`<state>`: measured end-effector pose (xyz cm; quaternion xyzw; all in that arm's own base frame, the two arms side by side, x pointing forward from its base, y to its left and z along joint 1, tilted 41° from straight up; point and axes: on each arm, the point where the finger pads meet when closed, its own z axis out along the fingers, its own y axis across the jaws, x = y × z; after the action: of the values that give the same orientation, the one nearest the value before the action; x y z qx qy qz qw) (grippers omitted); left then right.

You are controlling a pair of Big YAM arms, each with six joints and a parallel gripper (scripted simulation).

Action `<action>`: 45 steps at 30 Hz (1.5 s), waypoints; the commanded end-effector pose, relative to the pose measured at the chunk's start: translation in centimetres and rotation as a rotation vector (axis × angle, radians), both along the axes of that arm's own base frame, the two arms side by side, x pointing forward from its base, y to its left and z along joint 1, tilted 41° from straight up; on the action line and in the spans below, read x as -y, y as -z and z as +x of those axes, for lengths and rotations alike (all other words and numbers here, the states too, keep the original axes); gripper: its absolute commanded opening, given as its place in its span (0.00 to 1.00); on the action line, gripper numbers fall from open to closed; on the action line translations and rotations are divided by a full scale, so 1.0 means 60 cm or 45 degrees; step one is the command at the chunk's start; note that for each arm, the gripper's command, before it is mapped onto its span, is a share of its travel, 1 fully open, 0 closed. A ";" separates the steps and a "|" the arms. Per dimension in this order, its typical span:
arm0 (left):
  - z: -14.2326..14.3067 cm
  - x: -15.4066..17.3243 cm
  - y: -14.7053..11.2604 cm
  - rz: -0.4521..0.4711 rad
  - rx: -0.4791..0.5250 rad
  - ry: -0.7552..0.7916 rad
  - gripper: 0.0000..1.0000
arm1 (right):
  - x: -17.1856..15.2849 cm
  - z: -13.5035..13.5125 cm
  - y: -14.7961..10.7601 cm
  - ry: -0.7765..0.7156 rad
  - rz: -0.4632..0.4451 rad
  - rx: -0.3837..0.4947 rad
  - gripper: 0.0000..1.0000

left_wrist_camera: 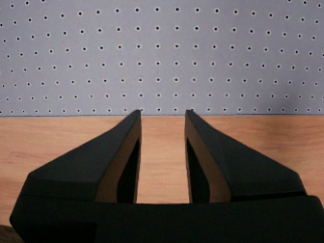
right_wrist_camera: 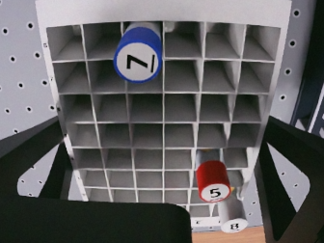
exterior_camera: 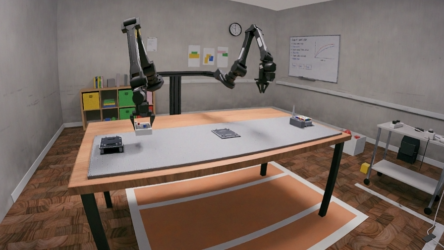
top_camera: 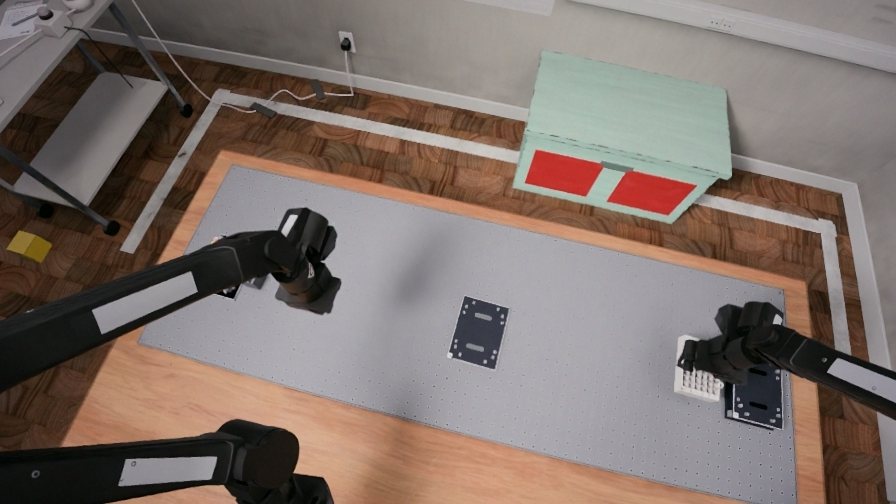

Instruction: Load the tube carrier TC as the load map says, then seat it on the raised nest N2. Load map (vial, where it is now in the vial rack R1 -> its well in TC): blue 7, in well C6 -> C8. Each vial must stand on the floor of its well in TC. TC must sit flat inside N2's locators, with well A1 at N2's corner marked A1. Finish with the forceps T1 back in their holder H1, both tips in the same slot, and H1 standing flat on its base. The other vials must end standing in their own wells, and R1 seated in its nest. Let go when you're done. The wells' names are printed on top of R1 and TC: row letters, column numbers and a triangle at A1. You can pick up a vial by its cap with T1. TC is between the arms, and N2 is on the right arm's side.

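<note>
My right gripper (right_wrist_camera: 163, 120) (exterior_camera: 143, 125) is shut on the white tube carrier TC (right_wrist_camera: 159, 12) (exterior_camera: 143, 131) (top_camera: 698, 383), across its width. TC hangs level above the pegboard, beside the dark raised nest N2 (top_camera: 745, 394) (exterior_camera: 105, 143). A blue vial 7 (right_wrist_camera: 137, 60) stands in TC's end row, third well from the left. A red vial 5 (right_wrist_camera: 214, 185) and a white vial 8 (right_wrist_camera: 233, 219) stand near the opposite end. My left gripper (left_wrist_camera: 163, 121) (exterior_camera: 262, 91) is partly open and empty, high above the table. Forceps T1 (exterior_camera: 293, 110) stand upright in grey holder H1 (exterior_camera: 297, 122); the tips are hidden.
Vial rack R1 (exterior_camera: 307, 123), with several coloured caps, is behind H1 at the far end. A flat dark nest plate (top_camera: 479, 335) (exterior_camera: 226, 133) lies mid-board with nothing on it. In the top view, the left arm partly covers R1 and H1, and the right arm partly covers N2.
</note>
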<state>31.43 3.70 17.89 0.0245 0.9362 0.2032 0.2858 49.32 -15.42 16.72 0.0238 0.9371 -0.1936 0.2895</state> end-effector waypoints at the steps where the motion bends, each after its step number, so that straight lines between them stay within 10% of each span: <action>1: 0.007 0.000 -0.017 -0.006 0.029 -0.013 0.24 | 0.002 0.015 -0.051 -0.033 -0.024 0.051 0.00; 45: 0.007 0.000 -0.017 -0.006 0.029 -0.013 0.24 | 0.115 0.000 -0.079 -0.020 -0.024 0.029 0.00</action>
<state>31.43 3.70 17.89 0.0245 0.9362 0.2032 0.2858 48.53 -21.43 19.16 0.0228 0.9375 -0.1917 0.2896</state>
